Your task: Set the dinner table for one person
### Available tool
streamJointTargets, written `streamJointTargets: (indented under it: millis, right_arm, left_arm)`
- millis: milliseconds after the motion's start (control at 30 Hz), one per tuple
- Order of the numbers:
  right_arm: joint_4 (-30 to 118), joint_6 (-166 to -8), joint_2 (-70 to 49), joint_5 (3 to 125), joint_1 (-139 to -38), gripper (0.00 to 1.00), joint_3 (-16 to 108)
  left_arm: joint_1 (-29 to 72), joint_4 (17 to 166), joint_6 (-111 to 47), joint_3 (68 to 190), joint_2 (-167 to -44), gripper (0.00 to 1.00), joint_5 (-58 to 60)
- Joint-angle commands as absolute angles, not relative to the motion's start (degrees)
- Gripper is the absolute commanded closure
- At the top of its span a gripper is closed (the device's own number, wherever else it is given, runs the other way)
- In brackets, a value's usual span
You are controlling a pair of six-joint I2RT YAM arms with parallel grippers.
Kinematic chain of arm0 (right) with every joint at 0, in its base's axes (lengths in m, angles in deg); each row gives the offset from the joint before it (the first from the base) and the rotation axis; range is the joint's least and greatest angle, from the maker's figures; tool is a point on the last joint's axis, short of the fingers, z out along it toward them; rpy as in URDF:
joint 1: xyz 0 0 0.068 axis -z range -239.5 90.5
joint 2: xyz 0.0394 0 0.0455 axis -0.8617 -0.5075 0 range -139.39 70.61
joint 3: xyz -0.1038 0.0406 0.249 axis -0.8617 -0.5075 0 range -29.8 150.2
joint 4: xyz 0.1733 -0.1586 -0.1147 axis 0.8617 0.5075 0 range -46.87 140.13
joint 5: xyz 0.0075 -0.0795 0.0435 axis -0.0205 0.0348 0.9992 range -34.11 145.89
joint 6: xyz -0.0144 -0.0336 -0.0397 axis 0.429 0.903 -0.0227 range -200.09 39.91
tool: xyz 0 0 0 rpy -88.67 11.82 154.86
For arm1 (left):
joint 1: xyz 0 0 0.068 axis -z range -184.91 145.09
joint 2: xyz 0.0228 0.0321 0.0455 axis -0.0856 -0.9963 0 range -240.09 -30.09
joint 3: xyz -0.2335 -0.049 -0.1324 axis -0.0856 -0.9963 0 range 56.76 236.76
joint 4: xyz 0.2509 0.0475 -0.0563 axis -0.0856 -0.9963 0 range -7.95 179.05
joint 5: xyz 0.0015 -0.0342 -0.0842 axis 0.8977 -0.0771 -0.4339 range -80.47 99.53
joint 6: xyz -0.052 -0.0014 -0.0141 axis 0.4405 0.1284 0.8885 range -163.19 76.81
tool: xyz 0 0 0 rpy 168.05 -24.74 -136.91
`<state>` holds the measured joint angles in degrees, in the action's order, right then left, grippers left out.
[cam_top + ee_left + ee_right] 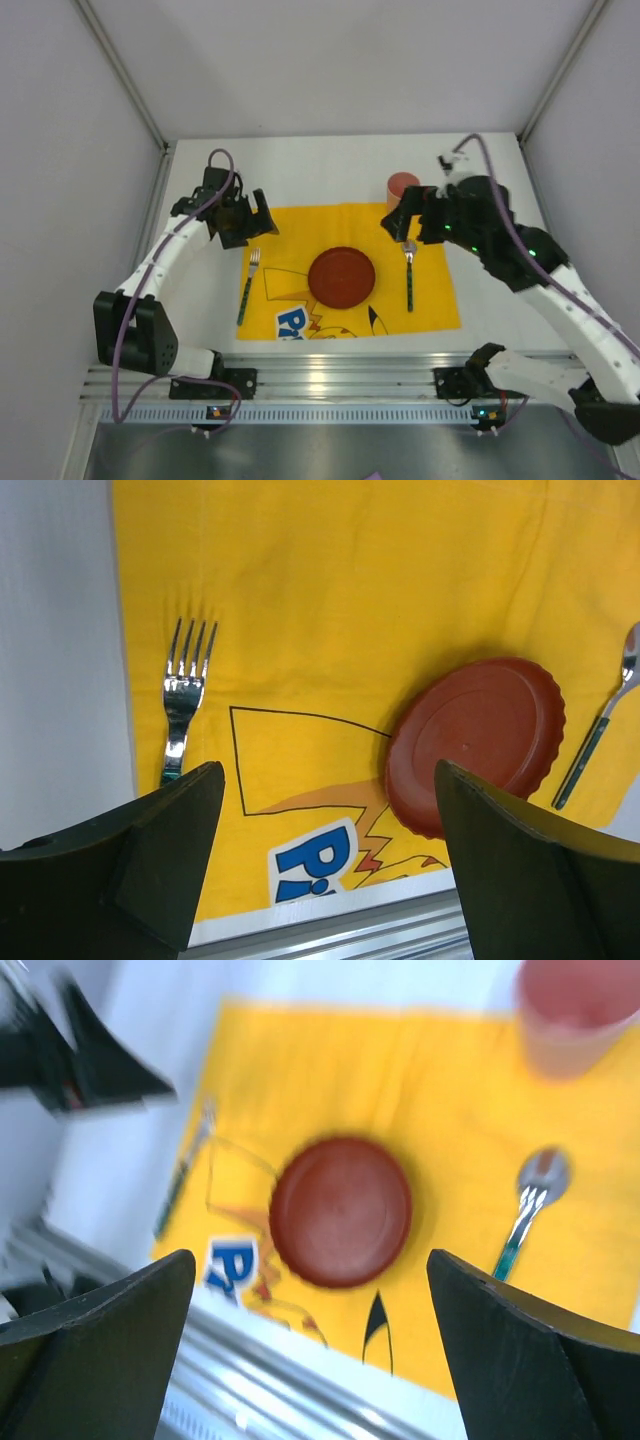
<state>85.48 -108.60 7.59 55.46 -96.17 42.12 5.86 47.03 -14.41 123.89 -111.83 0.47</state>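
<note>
The white dinner table (pixel 320 160) carries a yellow cartoon-print mat (pixel 350 225). On the mat a red plate (pixel 341 277) lies in the middle, with a fork (pixel 247 285) on its left and a green-handled spoon (pixel 409 275) on its right. A red cup (pixel 402 187) stands at the mat's far right corner. My left gripper (pixel 250 228) hovers open above the fork's tines, holding nothing. My right gripper (pixel 412 228) hangs open between the cup and the spoon's bowl, also holding nothing. The left wrist view shows the fork (pixel 183 695), plate (pixel 478 742) and spoon (pixel 600 725). The blurred right wrist view shows the plate (pixel 340 1210), spoon (pixel 530 1210) and cup (pixel 575 1010).
Silver metal rails (pixel 330 380) run along the near edge by the arm bases. Grey walls close in the table on the left, right and back. Bare white tabletop lies beyond the mat's far edge and on both sides of it.
</note>
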Motion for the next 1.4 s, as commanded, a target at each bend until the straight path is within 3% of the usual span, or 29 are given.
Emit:
streamJointTargets:
  millis: [0,133,267,433,567,667,767,800,833,900,933,1067,1200,1300,1367]
  right_arm:
    - [91.8,-108.6,20.3,37.1,-96.8,0.00,41.8]
    - [90.3,-118.1,35.7,24.8,-96.8,0.00,28.9]
    - [85.2,-114.4,49.8,34.6,-96.8,0.00,21.7]
    - [93.5,-118.4,50.7,47.9,-96.8,0.00,19.4]
    - [99.2,-122.5,50.3,52.0,-96.8,0.00,16.9]
    - [99.0,-122.3,54.4,54.6,-96.8,0.00,15.8]
    - [98.8,-120.3,57.8,55.4,-96.8,0.00,17.0]
    - [98.9,-119.1,58.2,55.4,-96.8,0.00,17.4]
    - [99.1,-118.9,58.7,55.6,-96.8,0.00,18.3]
    - [100.1,-118.7,59.0,55.5,-96.7,0.00,19.2]
    - [100.3,-118.7,59.1,55.5,-96.8,0.00,19.5]
    - [102.7,-118.9,59.3,57.2,-96.8,0.00,20.5]
    - [107.2,-119.2,60.4,54.8,-96.8,0.00,23.6]
    - [109.3,-121.0,61.6,53.0,-96.8,0.00,26.1]
    - [109.7,-122.6,62.4,52.5,-96.7,0.00,26.9]
  left_arm:
    - [7.0,52.1,-15.1,122.6,-107.9,0.09,-4.0]
    - [10.9,50.4,-13.8,123.9,-109.0,0.08,-1.9]
    - [19.1,50.2,-6.6,124.3,-106.7,0.02,2.1]
    - [36.4,45.8,-0.1,128.4,-109.0,0.01,13.6]
    - [46.6,39.0,5.9,134.0,-113.1,0.16,17.7]
    - [52.3,38.1,9.4,135.8,-111.6,0.18,20.9]
    - [58.5,35.8,12.3,139.2,-107.5,0.17,34.7]
    - [59.4,35.6,12.4,139.3,-105.1,0.05,37.8]
    - [59.9,36.8,10.8,138.7,-103.4,0.01,42.1]
    - [60.0,50.1,2.6,130.8,-97.2,0.01,44.3]
    - [59.9,55.1,-8.7,127.3,-94.9,0.01,45.6]
    - [59.9,69.8,-21.5,108.1,-84.0,0.01,61.9]
    - [59.6,92.2,-37.8,88.1,-69.8,0.01,70.8]
    - [57.2,100.6,-37.2,75.9,-61.2,0.01,77.4]
    - [51.6,102.5,-38.7,70.4,-58.2,0.01,70.7]
